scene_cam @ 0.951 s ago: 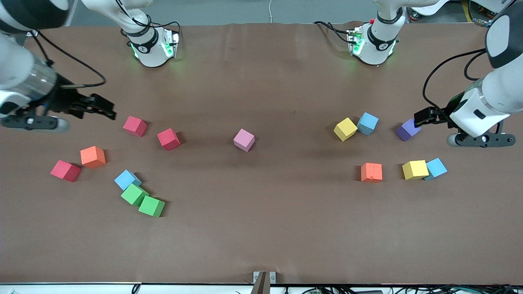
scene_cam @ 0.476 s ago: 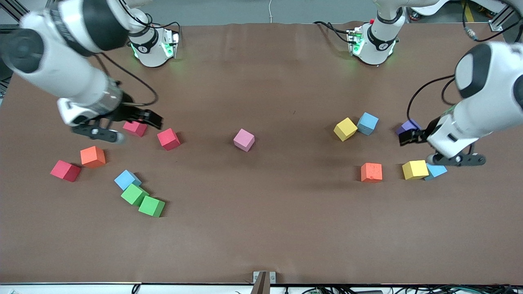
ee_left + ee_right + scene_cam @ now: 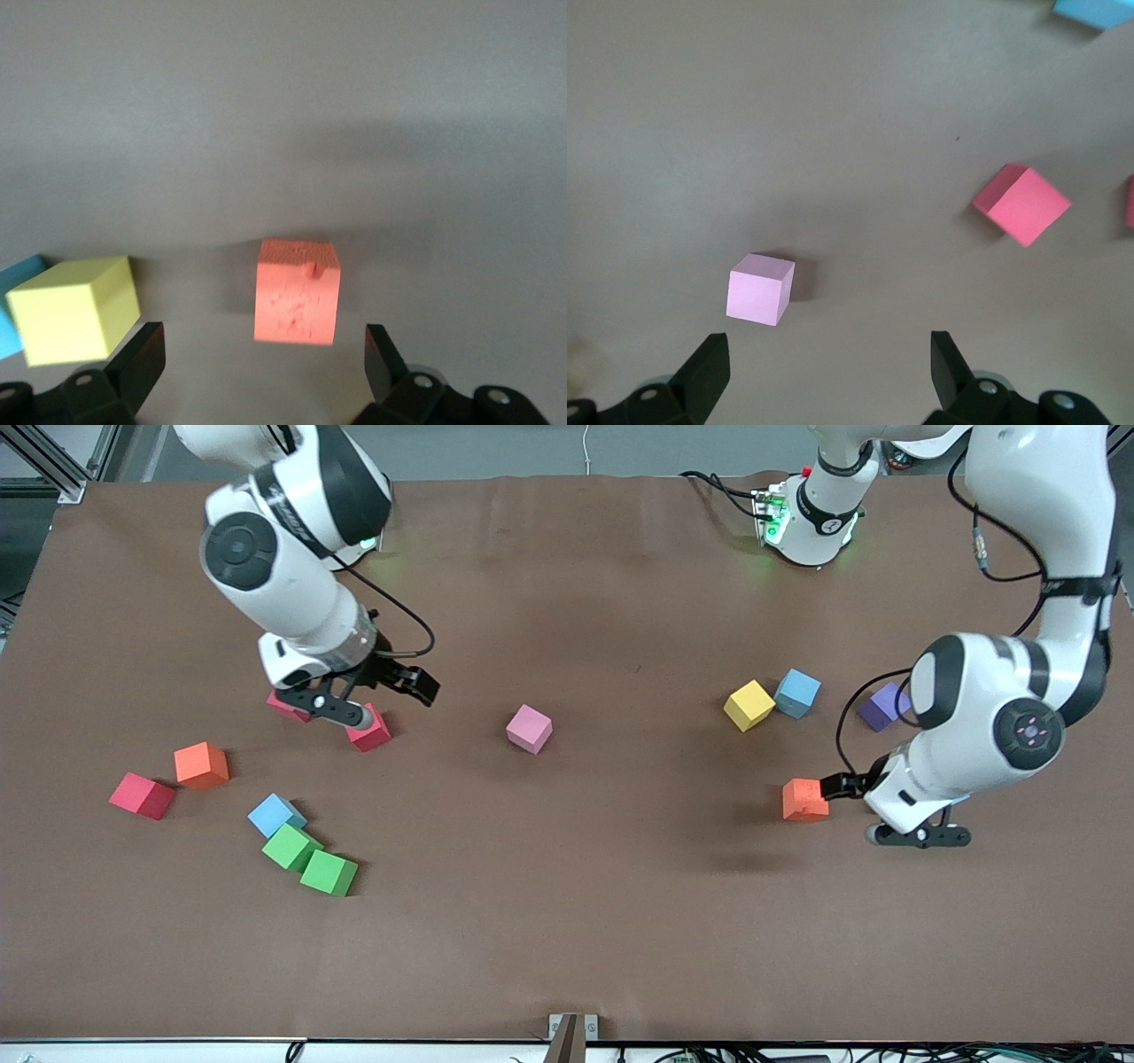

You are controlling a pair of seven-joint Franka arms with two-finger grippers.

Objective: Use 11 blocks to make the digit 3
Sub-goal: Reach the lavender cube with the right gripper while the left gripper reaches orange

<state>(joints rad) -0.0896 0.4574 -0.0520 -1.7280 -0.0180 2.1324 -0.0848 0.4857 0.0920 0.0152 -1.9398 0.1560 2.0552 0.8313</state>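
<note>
Brown table with loose cubes, no digit formed. Landmark: pink cube at mid-table.

Toward the right arm's end from the pink cube: two red cubes partly hidden under the right gripper, fingers spread wide, nothing held, hanging over the table just beside the nearer red cube. Farther along: orange cube, third red cube, then blue cube touching two green cubes, all nearer the camera than the pink cube.

Toward the left arm's end from the pink cube: yellow cube touching blue cube; purple cube farther along; second orange cube nearer the camera. Left gripper just beside that orange cube, fingers wide apart, empty. Another yellow cube and blue edge seen in the left wrist view.
</note>
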